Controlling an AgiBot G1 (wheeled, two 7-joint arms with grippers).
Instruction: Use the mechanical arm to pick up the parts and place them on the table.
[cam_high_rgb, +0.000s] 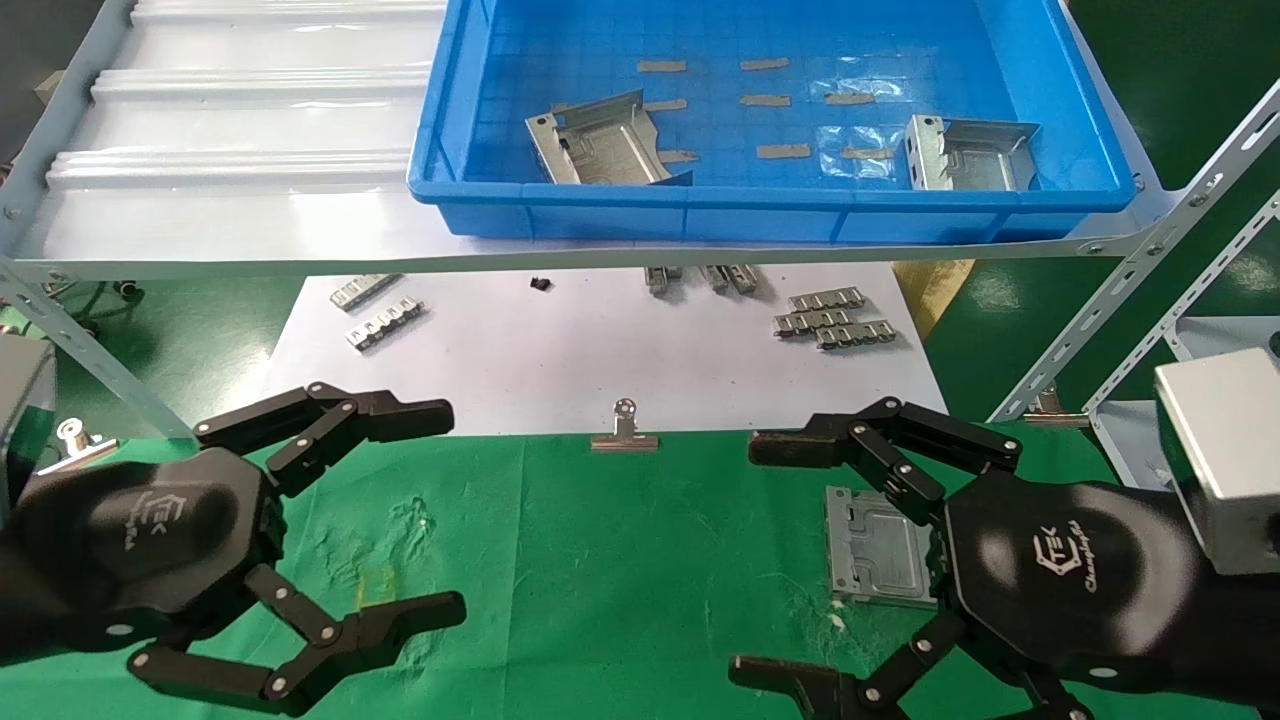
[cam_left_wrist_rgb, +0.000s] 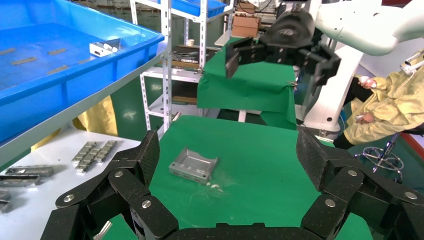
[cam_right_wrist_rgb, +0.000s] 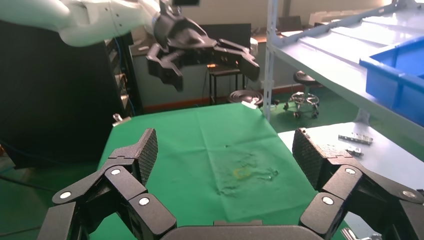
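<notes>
Both black TEK claw hands hover high over the green table (cam_high_rgb: 600, 580). My left gripper (cam_high_rgb: 445, 510) is open and empty at the near left. My right gripper (cam_high_rgb: 752, 560) is open and empty at the near right. One shiny grey part (cam_high_rgb: 878, 545) lies flat on the cloth, just behind the right hand's fingers and partly covered by its palm; it also shows in the left wrist view (cam_left_wrist_rgb: 194, 165). Two more parts lie in the blue tray (cam_high_rgb: 700, 215): one (cam_high_rgb: 600, 140) at its left, tilted, and one (cam_high_rgb: 970, 155) at its right.
The tray sits on a grey shelf (cam_high_rgb: 240, 150) raised over the table's far side. Below it a white sheet (cam_high_rgb: 560, 350) carries several ridged metal strips (cam_high_rgb: 830, 320). A silver binder clip (cam_high_rgb: 625, 430) holds its front edge. Shelf struts (cam_high_rgb: 1120, 290) rise at the right.
</notes>
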